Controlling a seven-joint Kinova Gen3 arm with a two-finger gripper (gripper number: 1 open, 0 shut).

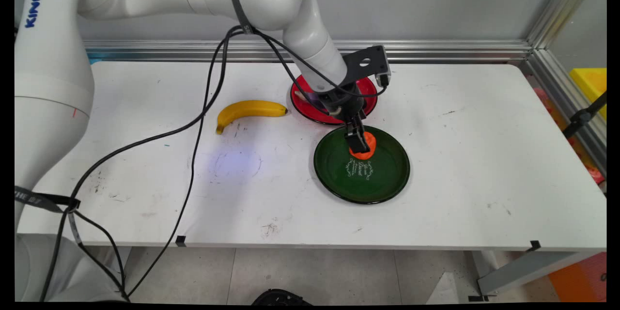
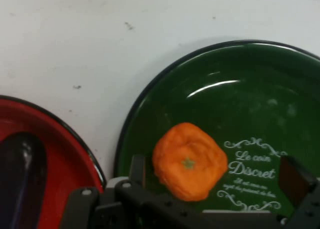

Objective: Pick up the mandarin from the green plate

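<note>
we see the tool low over the green plate, its black fingers spread wide on either side of an orange fruit, likely a mandarin. in the hand view one fingertip stands just beside the fruit's left flank and the other is well off to its right, so the tool is released and grips nothing. the fruit lies in the plate, on the part of it that is nearest the tool, just beside the white lettering printed on the plate's floor; whether a finger touches the fruit we cannot tell.

directly behind the tool, partly hidden by the wrist, sits a red plate with a dark rim; the two plates lie near each other with a strip of white worktop between them. in the hand view a dark, elongated thing lies in the red plate, too blurred for us to name.

well to the tool's left in the main view, a yellow banana lies on the worktop, its tip pointing toward the red plate. black cables hang from the arm and drape across the worktop beyond the banana.
</note>
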